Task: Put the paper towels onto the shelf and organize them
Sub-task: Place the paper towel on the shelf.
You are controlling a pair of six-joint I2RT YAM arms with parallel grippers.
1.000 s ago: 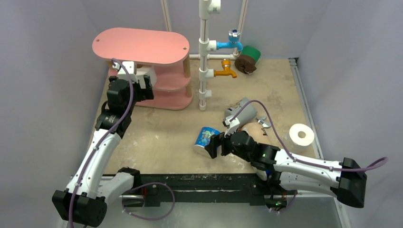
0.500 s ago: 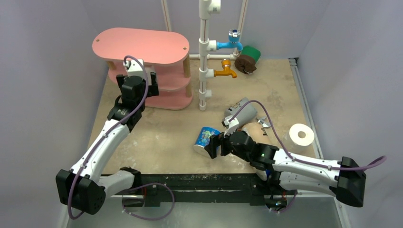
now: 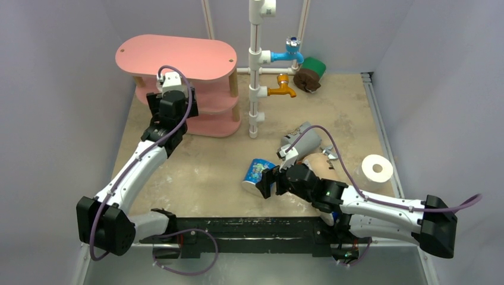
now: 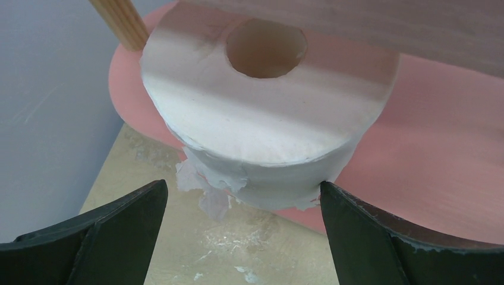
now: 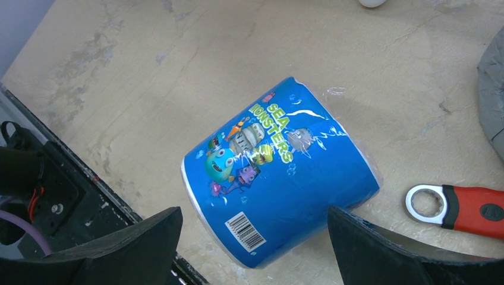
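Note:
A bare white paper towel roll [image 4: 261, 113] stands on end on a pink board of the shelf [image 4: 440, 148], under the board above. My left gripper [image 4: 242, 187] is open, its jaws spread to either side of the roll's base; the right fingertip [image 4: 333, 196] just meets the roll's edge. In the top view the left gripper [image 3: 189, 102] is at the shelf's [image 3: 178, 56] middle tier and the roll is hidden. My right gripper [image 5: 254, 214] is open, straddling a blue printed roll [image 5: 279, 172] lying on its side; the right gripper [image 3: 268, 183] and roll [image 3: 257, 173] also show from above.
A grey roll [image 3: 300, 138], a brown roll [image 3: 318, 165] behind my right arm and a bare white roll [image 3: 377, 169] lie right of centre. Green [image 3: 315, 66] and brown [image 3: 306, 79] rolls sit by the white pipe frame [image 3: 255, 71]. A red-handled wrench [image 5: 463, 208] lies beside the blue roll.
My left arm has swung right and forward, reaching in to the white roll under the shelf's top board. The right arm has stayed over the blue roll.

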